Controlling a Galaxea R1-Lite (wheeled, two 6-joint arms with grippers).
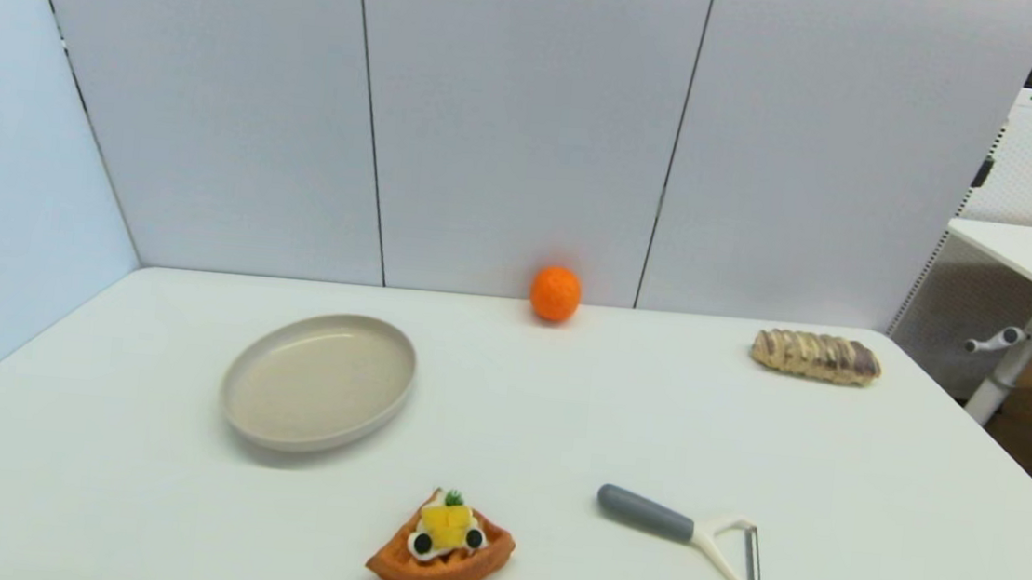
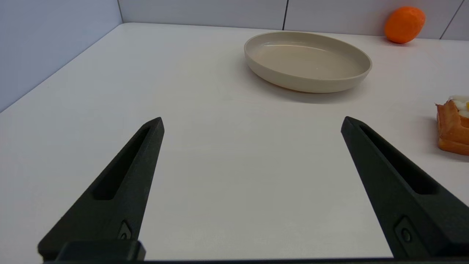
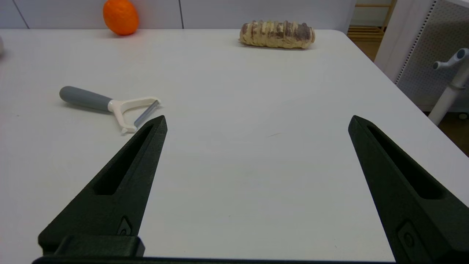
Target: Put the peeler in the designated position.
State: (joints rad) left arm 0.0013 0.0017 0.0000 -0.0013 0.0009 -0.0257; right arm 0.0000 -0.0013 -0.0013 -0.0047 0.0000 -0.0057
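Two arms: both parked at the near edge of the bench (image 1: 883, 472), neither showing in the head view.
Right tool (image 3: 256, 123): released, fingers spread wide, holding nothing, low over bare bench on the near right side.
Left tool (image 2: 253, 123): released likewise, empty, facing the plate (image 2: 307, 60) from well short of it.
Peeler (image 1: 680, 533): lies flat on the near right part of the bench, grey handle toward the waffle slice (image 1: 442, 545), white fork and metal blade toward the right edge; untouched, close ahead of the right tool and to its inner side.
Designated position: no mark visible on the bench; cannot tell where it lies.
Other items: orange (image 1: 556, 293) against the back wall, braided bread roll (image 1: 816, 356) at far right, both well apart from the peeler.
Step in hand: judged as the start, approach not yet made.
Next move: right tool appears best placed; it needs to swing inward, centre over the grey handle across its width, descend and clench there, clear of the blade.
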